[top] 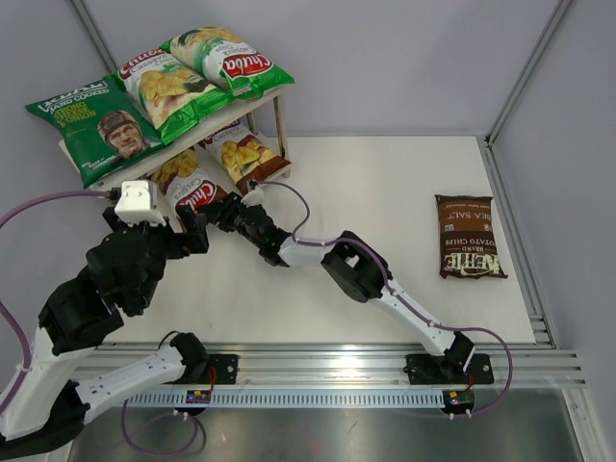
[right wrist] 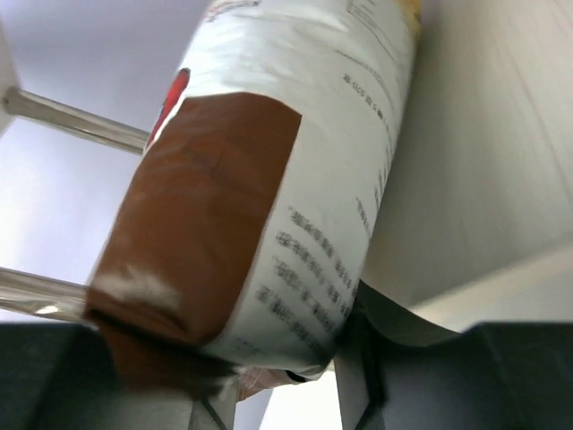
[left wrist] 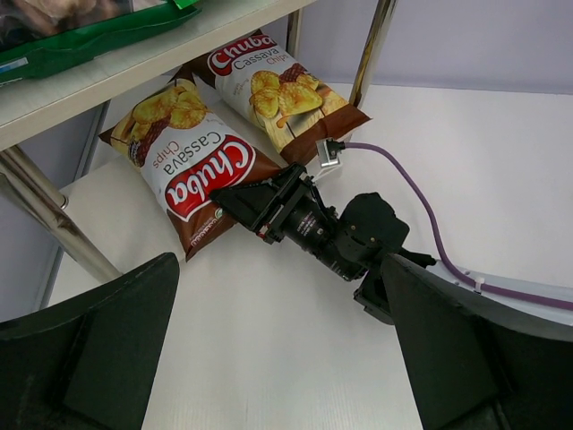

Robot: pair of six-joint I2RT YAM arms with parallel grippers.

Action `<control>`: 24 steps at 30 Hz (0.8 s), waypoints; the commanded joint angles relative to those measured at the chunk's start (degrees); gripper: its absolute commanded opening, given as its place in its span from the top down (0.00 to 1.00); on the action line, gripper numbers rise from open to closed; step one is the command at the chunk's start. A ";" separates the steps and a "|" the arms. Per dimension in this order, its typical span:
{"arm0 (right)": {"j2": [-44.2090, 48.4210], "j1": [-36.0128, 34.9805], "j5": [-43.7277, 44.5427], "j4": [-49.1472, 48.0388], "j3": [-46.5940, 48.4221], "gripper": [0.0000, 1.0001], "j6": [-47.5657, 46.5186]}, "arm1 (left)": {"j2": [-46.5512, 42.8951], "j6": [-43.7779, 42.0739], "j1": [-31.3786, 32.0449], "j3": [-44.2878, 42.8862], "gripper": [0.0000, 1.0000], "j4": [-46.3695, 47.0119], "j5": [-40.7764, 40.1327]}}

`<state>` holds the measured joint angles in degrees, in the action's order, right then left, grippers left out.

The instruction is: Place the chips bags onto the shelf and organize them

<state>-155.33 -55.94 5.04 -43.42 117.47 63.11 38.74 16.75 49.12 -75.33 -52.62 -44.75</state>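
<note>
The shelf (top: 144,168) stands at the back left. On its top board lie the dark green bag with a man's face (top: 101,125) and two green-white Chuba bags (top: 164,87) (top: 231,58). Two brown Chuba bags (top: 188,188) (top: 245,154) lie beneath the top board. My right gripper (top: 234,214) is opening at the near edge of the front brown bag (left wrist: 188,175), which fills the right wrist view (right wrist: 269,197). My left gripper (top: 197,233) is open and empty just in front of it. The dark brown Kettle bag (top: 470,236) lies flat at the right.
The shelf's metal legs (left wrist: 372,49) (left wrist: 49,224) stand on either side of the brown bags. The right arm's purple cable (left wrist: 421,206) trails over the table. Grey walls close off the back and the right side.
</note>
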 commanded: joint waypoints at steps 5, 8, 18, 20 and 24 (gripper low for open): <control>7.84 -0.75 4.63 4.74 -6.90 0.43 4.56 | -0.07 -1.28 -1.48 1.06 0.01 3.23 2.56; 9.78 -0.83 4.63 4.22 -10.32 0.38 5.18 | -0.07 -1.55 -1.92 1.33 0.01 3.40 2.48; 14.08 -0.84 5.33 0.35 -17.01 0.46 6.67 | 0.02 -1.55 -2.63 1.76 0.01 3.40 2.74; 14.35 -0.84 5.24 -0.52 -17.80 0.51 7.02 | 0.11 -1.72 -2.72 1.85 0.01 3.40 2.65; 14.70 -0.83 4.80 -1.58 -17.98 0.65 7.64 | 0.28 -1.81 -2.89 2.03 0.01 3.49 3.00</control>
<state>-145.01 -56.25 7.97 -42.15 99.35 70.30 38.74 16.25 46.65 -73.45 -51.53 -42.68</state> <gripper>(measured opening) 0.372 0.988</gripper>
